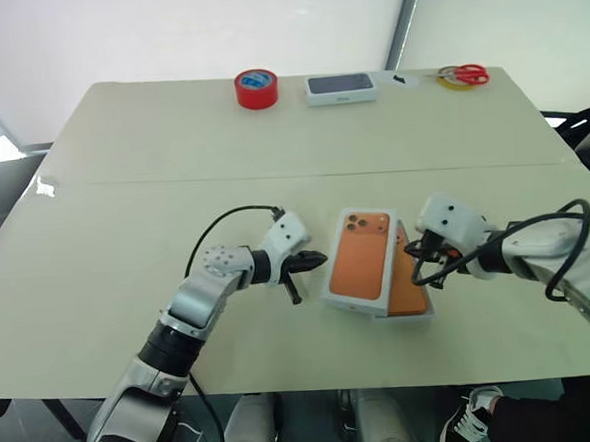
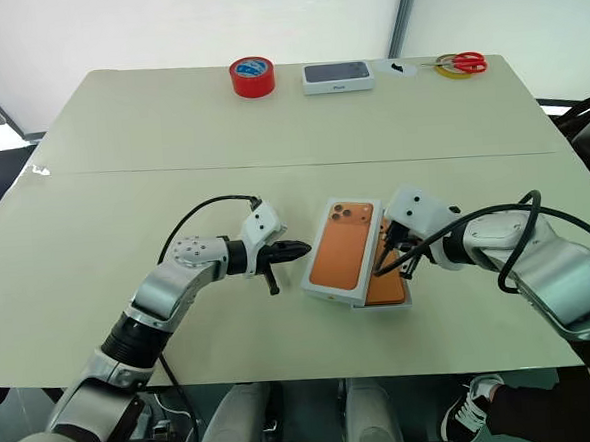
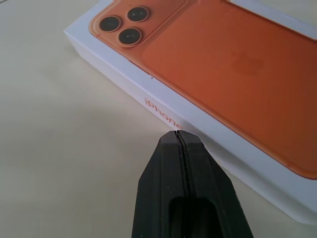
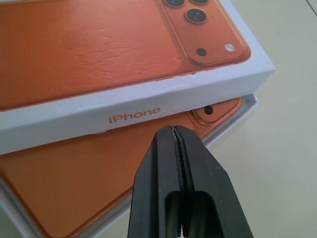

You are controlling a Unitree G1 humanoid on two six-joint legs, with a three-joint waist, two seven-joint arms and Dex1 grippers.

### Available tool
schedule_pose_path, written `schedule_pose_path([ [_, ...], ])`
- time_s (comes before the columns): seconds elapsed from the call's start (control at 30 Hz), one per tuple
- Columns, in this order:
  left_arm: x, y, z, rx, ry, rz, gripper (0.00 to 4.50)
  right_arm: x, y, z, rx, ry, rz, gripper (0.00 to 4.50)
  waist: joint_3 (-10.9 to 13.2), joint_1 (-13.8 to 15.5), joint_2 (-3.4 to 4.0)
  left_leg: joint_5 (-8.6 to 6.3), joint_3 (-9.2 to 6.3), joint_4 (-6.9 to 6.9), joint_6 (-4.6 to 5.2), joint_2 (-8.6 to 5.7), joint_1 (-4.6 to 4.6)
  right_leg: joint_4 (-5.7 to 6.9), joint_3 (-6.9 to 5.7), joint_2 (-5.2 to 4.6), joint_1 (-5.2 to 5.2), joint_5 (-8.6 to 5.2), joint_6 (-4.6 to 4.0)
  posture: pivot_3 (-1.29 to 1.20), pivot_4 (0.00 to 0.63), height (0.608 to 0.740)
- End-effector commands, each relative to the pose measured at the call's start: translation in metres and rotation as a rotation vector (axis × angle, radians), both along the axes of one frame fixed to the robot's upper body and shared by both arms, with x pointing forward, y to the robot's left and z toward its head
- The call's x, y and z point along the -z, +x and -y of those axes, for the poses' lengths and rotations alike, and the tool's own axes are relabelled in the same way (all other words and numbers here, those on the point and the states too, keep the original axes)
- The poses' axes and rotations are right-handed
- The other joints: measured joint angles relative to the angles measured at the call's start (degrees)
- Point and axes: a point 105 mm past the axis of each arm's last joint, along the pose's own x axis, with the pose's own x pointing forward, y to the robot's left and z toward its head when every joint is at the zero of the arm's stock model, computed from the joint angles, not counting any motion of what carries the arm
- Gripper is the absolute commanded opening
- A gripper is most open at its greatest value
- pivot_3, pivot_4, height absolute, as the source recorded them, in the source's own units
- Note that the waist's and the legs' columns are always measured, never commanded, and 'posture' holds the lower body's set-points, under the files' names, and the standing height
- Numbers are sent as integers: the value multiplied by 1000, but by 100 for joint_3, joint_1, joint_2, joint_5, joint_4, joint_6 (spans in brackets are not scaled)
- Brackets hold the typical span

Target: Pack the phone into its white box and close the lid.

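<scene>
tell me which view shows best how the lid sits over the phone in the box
The right wrist view: the lid lies askew over the phone, leaving part of it uncovered in the white box. The left wrist view shows the lid's top and side; the eye views show lid and phone overlapping from above.

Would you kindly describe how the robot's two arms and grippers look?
Both arms are silver-grey metal with black joint sections and white wrist housings, each trailed by a looping black cable. The left gripper and right gripper each have two black, wedge-shaped fingers tapering to a point.
</scene>
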Motion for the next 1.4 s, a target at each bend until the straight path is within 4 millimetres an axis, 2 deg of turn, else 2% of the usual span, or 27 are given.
schedule_pose_path([
  [0.03,-13,-3,14,49,-40,9,0,-4,-4,-16,-52,8,23,28,0,0,0,0,0,0,0,0,0,0,0,0,0,0,1,0,150,740],
  [0.27,-18,-8,25,93,-68,1,0,-1,-4,-18,-54,1,19,28,0,5,0,0,0,2,0,-1,0,1,0,-1,1,1,1,0,150,740],
  [0.5,-33,-15,36,136,-144,-22,0,-4,-3,-5,-24,-12,22,28,0,3,0,0,0,3,0,-2,-1,0,0,-2,2,1,1,0,150,740],
  [0.93,-33,-28,56,226,-151,-49,0,-1,-3,21,27,-51,11,28,0,6,0,0,1,5,0,-5,2,4,0,-1,3,1,1,0,150,740],
  [1.4,-26,-35,59,263,-125,-65,0,7,-13,22,13,-54,-29,28,-1,3,1,0,0,9,0,-4,3,5,0,-1,6,1,1,0,150,740],
])
